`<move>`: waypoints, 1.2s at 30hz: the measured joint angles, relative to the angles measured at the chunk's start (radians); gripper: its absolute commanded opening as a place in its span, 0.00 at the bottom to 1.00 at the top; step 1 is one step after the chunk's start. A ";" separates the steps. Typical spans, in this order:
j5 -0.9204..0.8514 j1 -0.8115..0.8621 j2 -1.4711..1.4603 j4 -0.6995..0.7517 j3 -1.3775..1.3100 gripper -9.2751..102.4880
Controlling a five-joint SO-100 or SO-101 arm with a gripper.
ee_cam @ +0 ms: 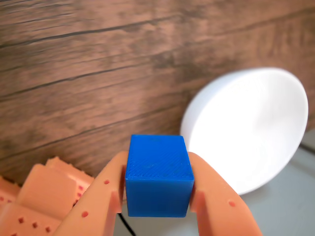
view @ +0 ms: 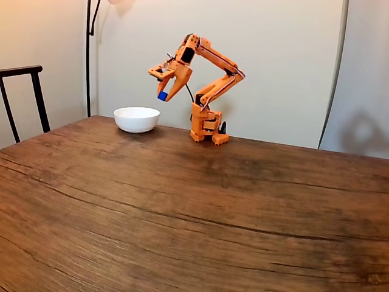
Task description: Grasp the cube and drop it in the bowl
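Observation:
The blue cube point(ee_cam: 158, 174) is pinched between the two orange fingers of my gripper point(ee_cam: 158, 189), which is shut on it. In the fixed view the gripper point(view: 163, 96) holds the cube point(view: 162, 96) in the air, a little above and to the right of the white bowl point(view: 136, 119). In the wrist view the bowl point(ee_cam: 248, 128) lies ahead and to the right of the cube, on the wooden table near its edge.
The orange arm's base point(view: 206, 129) stands at the table's far edge, right of the bowl. A dark chair back point(view: 24, 91) and a lamp pole point(view: 89, 55) are at the far left. The wooden tabletop point(view: 194, 207) stretches wide in front.

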 measured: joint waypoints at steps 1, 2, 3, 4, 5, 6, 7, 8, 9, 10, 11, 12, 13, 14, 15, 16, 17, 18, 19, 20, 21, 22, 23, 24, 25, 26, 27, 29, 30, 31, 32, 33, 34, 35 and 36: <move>-0.008 0.035 0.000 -0.015 0.000 0.15; -0.018 0.066 0.000 -0.037 0.000 0.15; -0.029 0.091 0.000 -0.058 0.005 0.15; -0.041 0.110 0.000 -0.081 0.009 0.15; -0.052 0.138 0.000 -0.103 0.009 0.15; -0.061 0.167 -0.002 -0.124 0.014 0.15; -0.067 0.199 -0.005 -0.147 0.015 0.15; -0.069 0.224 -0.015 -0.173 0.015 0.15; -0.069 0.244 -0.029 -0.199 0.018 0.15; -0.071 0.259 -0.048 -0.229 0.021 0.16; -0.071 0.282 -0.071 -0.261 0.021 0.16; -0.071 0.302 -0.097 -0.295 0.021 0.16; -0.071 0.325 -0.126 -0.330 0.021 0.16; -0.071 0.336 -0.155 -0.362 0.021 0.16; -0.071 0.344 -0.189 -0.397 0.021 0.16; -0.071 0.344 -0.225 -0.433 0.021 0.16; -0.071 0.351 -0.262 -0.466 0.021 0.16; -0.071 0.360 -0.299 -0.502 0.021 0.16; -0.071 0.374 -0.339 -0.540 0.021 0.16; -0.071 0.382 -0.374 -0.569 0.021 0.16; -0.071 0.387 -0.408 -0.597 0.021 0.16; -0.071 0.387 -0.440 -0.624 0.021 0.16; -0.071 0.390 -0.471 -0.649 0.021 0.16; -0.071 0.396 -0.500 -0.670 0.021 0.16; -0.071 0.407 -0.525 -0.692 0.021 0.16; -0.071 0.414 -0.548 -0.707 0.021 0.16; -0.071 0.416 -0.568 -0.718 0.021 0.16; -0.067 0.411 -0.601 -0.730 0.021 0.20; -0.067 0.410 -0.615 -0.736 0.021 0.23; -0.067 0.408 -0.627 -0.741 0.021 0.26; -0.067 0.411 -0.635 -0.742 0.021 0.30; -0.067 0.416 -0.641 -0.744 0.021 0.33; -0.067 0.417 -0.644 -0.744 0.021 0.35; -0.067 0.419 -0.644 -0.744 0.021 0.37; -0.067 0.419 -0.644 -0.744 0.021 0.38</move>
